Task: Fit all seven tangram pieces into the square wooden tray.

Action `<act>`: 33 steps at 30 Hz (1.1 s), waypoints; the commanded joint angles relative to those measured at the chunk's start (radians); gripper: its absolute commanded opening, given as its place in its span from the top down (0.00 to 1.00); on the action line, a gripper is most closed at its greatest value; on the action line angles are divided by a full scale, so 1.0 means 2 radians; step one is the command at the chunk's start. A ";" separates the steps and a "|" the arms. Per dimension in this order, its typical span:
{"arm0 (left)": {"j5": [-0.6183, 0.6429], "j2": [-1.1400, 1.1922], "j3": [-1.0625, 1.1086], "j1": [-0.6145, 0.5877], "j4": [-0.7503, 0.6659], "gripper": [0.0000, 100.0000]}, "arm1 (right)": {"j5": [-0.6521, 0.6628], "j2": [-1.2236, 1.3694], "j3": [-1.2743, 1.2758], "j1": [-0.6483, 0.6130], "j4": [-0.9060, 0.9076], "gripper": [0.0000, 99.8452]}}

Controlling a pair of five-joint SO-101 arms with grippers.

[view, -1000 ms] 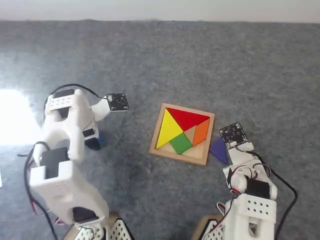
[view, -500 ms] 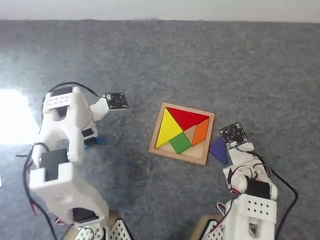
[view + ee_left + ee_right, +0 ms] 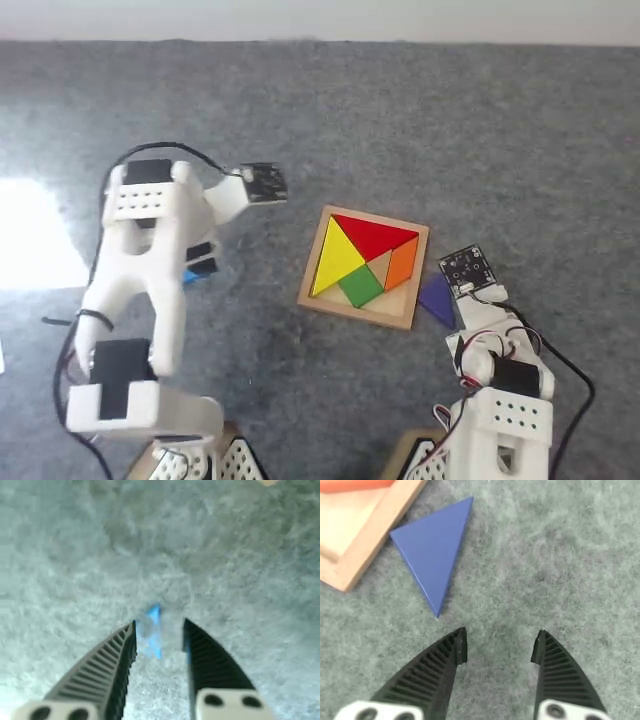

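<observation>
Left gripper (image 3: 159,622), ribbed jaws parted, straddles a blurry blue sliver (image 3: 151,630) — seemingly ungripped.

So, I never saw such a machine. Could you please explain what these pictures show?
Two white robot arms stand on a grey mat. One picture looks down from above; the other two come from cameras on the arms' wrists. Between the arms lies the square wooden tray, with coloured pieces in it. A dark blue triangle lies flat beside the tray, ahead of the right gripper, which is open and holds nothing. A light blue piece is at the left gripper; whether it is gripped, I cannot tell.
</observation>
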 commanded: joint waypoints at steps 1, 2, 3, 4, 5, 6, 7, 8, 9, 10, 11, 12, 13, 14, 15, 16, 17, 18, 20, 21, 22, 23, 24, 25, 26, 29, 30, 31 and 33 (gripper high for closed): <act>-0.002 0.030 -0.021 -0.051 -0.044 0.79 | 0.005 0.002 -0.003 -0.004 -0.003 0.78; -0.012 0.042 -0.021 -0.061 -0.051 0.79 | 0.005 0.002 -0.003 -0.004 -0.003 0.78; -0.021 0.054 -0.021 -0.068 -0.058 0.79 | 0.005 0.002 -0.003 -0.004 -0.003 0.78; -0.027 0.065 -0.021 -0.073 -0.061 0.79 | 0.005 0.002 -0.003 -0.004 -0.003 0.78; -0.029 0.075 -0.021 -0.075 -0.067 0.79 | 0.005 0.002 -0.003 -0.004 -0.003 0.78; -0.030 0.084 -0.021 -0.077 -0.073 0.79 | 0.005 0.002 -0.003 -0.004 -0.003 0.78; -0.030 0.091 -0.021 -0.078 -0.081 0.79 | 0.005 0.002 -0.003 -0.004 -0.003 0.78; -0.030 0.098 -0.021 -0.079 -0.087 0.79 | 0.005 0.002 -0.003 -0.004 -0.003 0.78; -0.031 0.104 -0.021 -0.079 -0.093 0.79 | 0.005 0.002 -0.003 -0.004 -0.003 0.78; -0.031 0.110 -0.021 -0.079 -0.097 0.79 | 0.005 0.002 -0.003 -0.004 -0.003 0.78; -0.031 0.115 -0.021 -0.080 -0.099 0.79 | 0.005 0.002 -0.003 -0.004 -0.003 0.78; -0.031 0.119 -0.021 -0.081 -0.100 0.79 | 0.005 0.002 -0.003 -0.004 -0.003 0.78; -0.031 0.122 -0.021 -0.084 -0.107 0.79 | 0.005 0.002 -0.003 -0.004 -0.003 0.78; -0.031 0.126 -0.021 -0.087 -0.114 0.79 | 0.005 0.002 -0.003 -0.004 -0.003 0.78; -0.031 0.129 -0.021 -0.093 -0.124 0.79 | 0.005 0.002 -0.003 -0.004 -0.003 0.78; -0.031 0.133 -0.021 -0.098 -0.129 0.79 | 0.005 0.002 -0.003 -0.004 -0.003 0.78; -0.032 0.137 -0.021 -0.104 -0.133 0.79 | 0.005 0.002 -0.003 -0.004 -0.003 0.78; -0.032 0.142 -0.021 -0.107 -0.137 0.79 | 0.005 0.002 -0.003 -0.004 -0.003 0.78; -0.044 0.150 -0.021 -0.111 -0.134 0.79 | 0.005 0.002 -0.003 -0.004 -0.003 0.78; -0.045 0.153 -0.021 -0.112 -0.134 0.79 | 0.005 0.002 -0.003 -0.004 -0.003 0.78; -0.047 0.156 -0.021 -0.112 -0.135 0.79 | 0.005 0.002 -0.003 -0.004 -0.003 0.78; -0.047 0.159 -0.021 -0.112 -0.136 0.79 | 0.005 0.002 -0.003 -0.004 -0.003 0.78; -0.047 0.162 -0.020 -0.112 -0.136 0.79 | 0.005 0.002 -0.003 -0.004 -0.003 0.78; -0.048 0.165 -0.019 -0.111 -0.136 0.80 | 0.005 0.002 -0.003 -0.004 -0.003 0.78; -0.048 0.170 -0.019 -0.110 -0.136 0.81 | 0.005 0.002 -0.003 -0.004 -0.003 0.78; -0.048 0.180 -0.019 -0.110 -0.133 0.91 | 0.005 0.002 -0.003 -0.004 -0.003 0.78; -0.046 0.180 -0.019 -0.110 -0.127 0.94 | 0.005 0.002 -0.003 -0.004 -0.003 0.78; -0.046 0.180 -0.020 -0.110 -0.117 0.96 | 0.005 0.002 -0.003 -0.004 -0.003 0.78; -0.046 0.180 -0.019 -0.110 -0.093 0.99 | 0.005 0.002 -0.003 -0.004 -0.003 0.78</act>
